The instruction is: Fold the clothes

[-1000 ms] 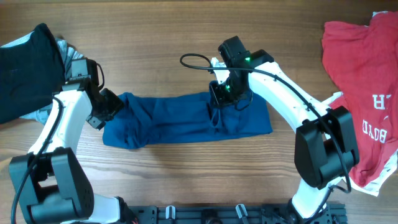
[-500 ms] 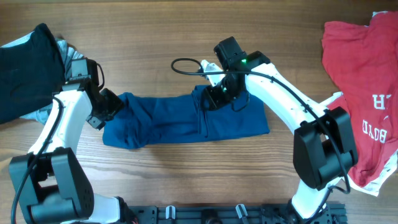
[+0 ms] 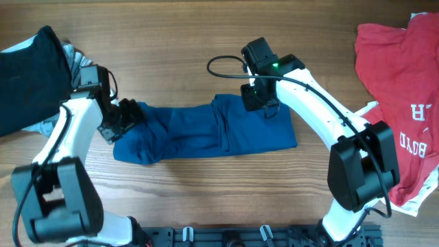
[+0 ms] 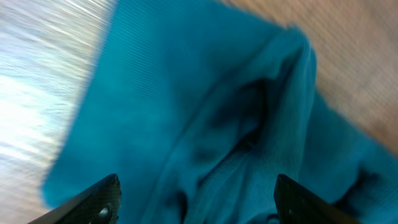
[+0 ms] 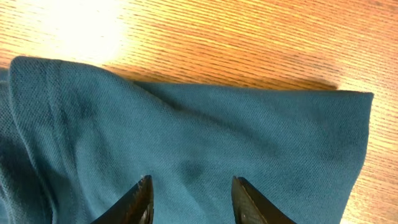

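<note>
Left gripper [image 4: 198,194], jaws wide and empty, hangs over the left end of the blue shirt [image 3: 199,134]. Right gripper [image 5: 194,199] (likewise spread, holding nothing) hangs over its right half. The shirt's long axis runs arm to arm.

Overhead looks straight down from well above, taking in the whole blue shirt [image 3: 199,134]. Left wrist camera is right over the shirt's left end, very close and blurred. Right wrist camera is close above its upper right edge, bare table [image 5: 249,37] beyond. All three share that shirt.
</note>
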`<state>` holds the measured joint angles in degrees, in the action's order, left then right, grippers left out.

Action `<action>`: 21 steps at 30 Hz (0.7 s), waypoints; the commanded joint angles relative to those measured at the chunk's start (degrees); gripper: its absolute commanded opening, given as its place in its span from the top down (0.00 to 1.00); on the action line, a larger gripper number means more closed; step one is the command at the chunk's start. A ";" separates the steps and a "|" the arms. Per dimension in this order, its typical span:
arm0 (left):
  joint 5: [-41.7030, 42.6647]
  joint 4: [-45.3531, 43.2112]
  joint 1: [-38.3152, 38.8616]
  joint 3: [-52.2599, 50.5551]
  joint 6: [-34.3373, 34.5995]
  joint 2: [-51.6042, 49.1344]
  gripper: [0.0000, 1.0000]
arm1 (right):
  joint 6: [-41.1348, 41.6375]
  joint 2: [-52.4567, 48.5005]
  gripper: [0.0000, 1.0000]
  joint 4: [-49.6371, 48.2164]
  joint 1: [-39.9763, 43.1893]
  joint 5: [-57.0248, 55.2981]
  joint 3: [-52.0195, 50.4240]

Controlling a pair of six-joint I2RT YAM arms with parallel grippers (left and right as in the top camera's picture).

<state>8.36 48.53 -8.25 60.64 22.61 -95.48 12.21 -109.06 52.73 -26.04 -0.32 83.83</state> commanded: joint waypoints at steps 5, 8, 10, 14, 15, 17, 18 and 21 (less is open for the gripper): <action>8.57 -0.33 0.15 -0.81 -6.27 -10.12 0.21 | 0.85 1.53 0.58 0.07 -0.13 -1.18 0.90; 13.51 -0.44 0.15 -0.81 -9.84 -11.19 0.22 | 0.85 1.53 0.57 0.15 -0.13 -1.18 0.90; 13.51 0.37 0.15 -0.92 -10.27 -11.19 0.24 | 0.85 1.53 0.57 0.33 -0.13 -1.16 0.90; 15.93 0.28 0.15 -2.95 -13.27 -11.19 0.37 | 0.87 1.53 0.57 0.26 -0.13 -1.16 0.90; 16.06 -0.11 0.15 -3.48 -13.25 -11.19 0.38 | 0.87 1.53 0.57 0.28 -0.13 -1.16 0.90; 16.06 -0.79 0.15 -4.09 -13.27 -11.19 0.52 | 0.87 1.53 0.56 0.35 -0.13 -0.17 0.90; 16.09 -1.27 0.15 -4.09 -13.27 -11.19 0.61 | 1.22 1.53 0.56 0.24 -0.13 0.37 0.90; 16.06 -2.10 0.11 -4.09 -13.25 -11.17 0.93 | 1.33 1.53 0.56 0.59 -0.13 0.35 0.90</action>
<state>23.00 47.20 -8.40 58.08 10.07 -104.79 12.45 -109.06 52.95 -26.04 -0.23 83.83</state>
